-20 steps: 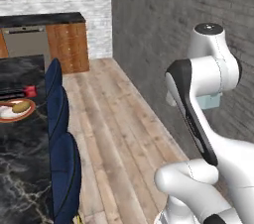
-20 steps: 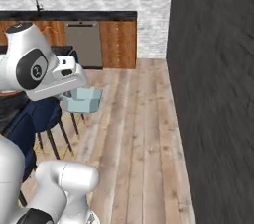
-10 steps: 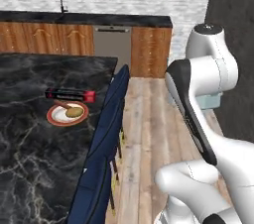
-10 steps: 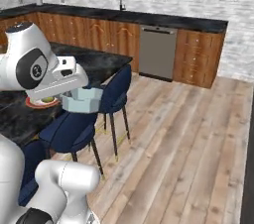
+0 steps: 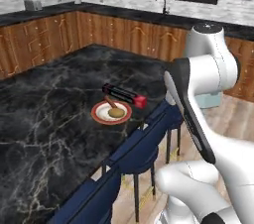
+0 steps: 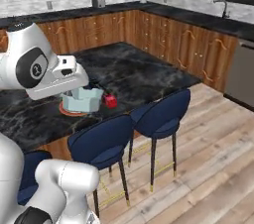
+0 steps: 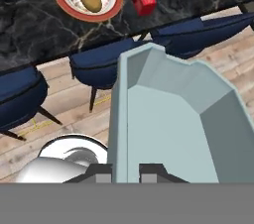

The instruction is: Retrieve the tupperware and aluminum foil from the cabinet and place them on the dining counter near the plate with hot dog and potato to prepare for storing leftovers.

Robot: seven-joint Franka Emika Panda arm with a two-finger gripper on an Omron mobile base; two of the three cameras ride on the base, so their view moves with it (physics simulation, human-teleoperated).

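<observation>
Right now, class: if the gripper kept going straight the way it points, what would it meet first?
The gripper, shut on the tupperware, points down past the tub at the blue stools beside the dining counter. Probably a stool seat first, though depth is unclear.

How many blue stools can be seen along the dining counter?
3, maybe more hidden. In the right base view: one stool farthest along the dining counter, one in the middle, one partly behind the robot's body.
</observation>
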